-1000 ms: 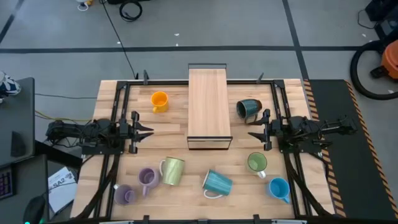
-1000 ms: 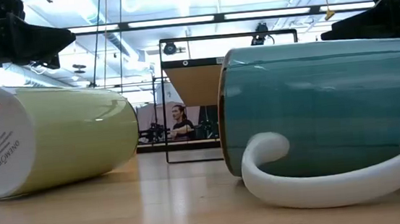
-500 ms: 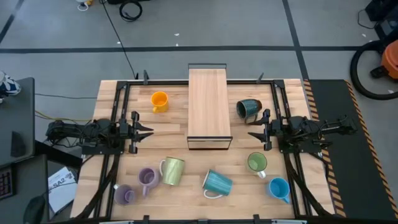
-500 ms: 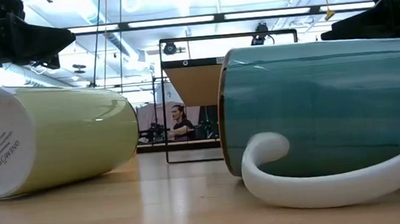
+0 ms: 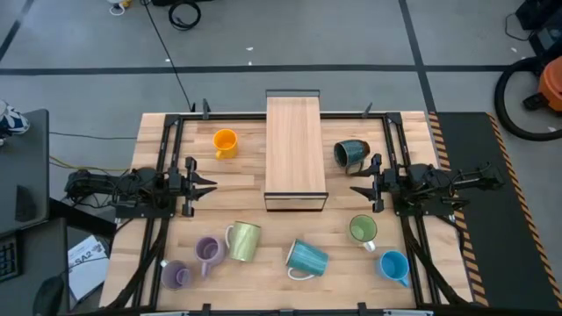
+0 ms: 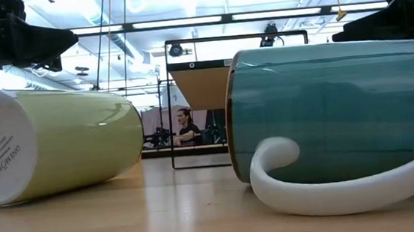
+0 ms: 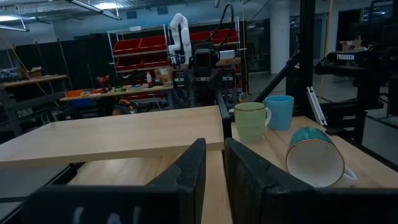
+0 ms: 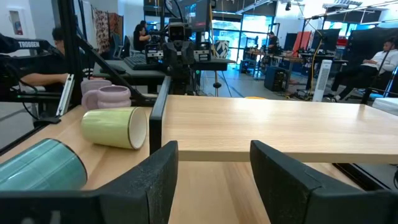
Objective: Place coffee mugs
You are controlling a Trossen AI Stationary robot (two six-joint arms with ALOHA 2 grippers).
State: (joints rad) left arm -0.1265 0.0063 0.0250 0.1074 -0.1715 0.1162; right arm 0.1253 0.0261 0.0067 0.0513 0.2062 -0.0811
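Eight mugs are on the wooden table. The orange mug [image 5: 225, 142] and the dark teal mug [image 5: 349, 154] flank a wooden shelf [image 5: 296, 151]. Two lilac mugs [image 5: 208, 251] [image 5: 174, 275], the pale yellow-green mug [image 5: 243, 240], the ribbed teal mug [image 5: 306, 258], the green mug [image 5: 363, 231] and the blue mug [image 5: 394, 266] are along the near side. The yellow-green [image 6: 59, 144] and ribbed teal [image 6: 334, 112] mugs lie on their sides. My left gripper [image 5: 211, 183] [image 7: 214, 155] is left of the shelf, open by a narrow gap and empty. My right gripper [image 5: 355, 189] [image 8: 214, 162] is right of it, half open and empty.
The shelf stands in the table's middle between the two grippers, its black wire frame [image 6: 239, 98] showing in the low view. Black arm frames run along both table sides [image 5: 167, 158] [image 5: 395, 158]. People sit in the room beyond the table [image 8: 379, 62].
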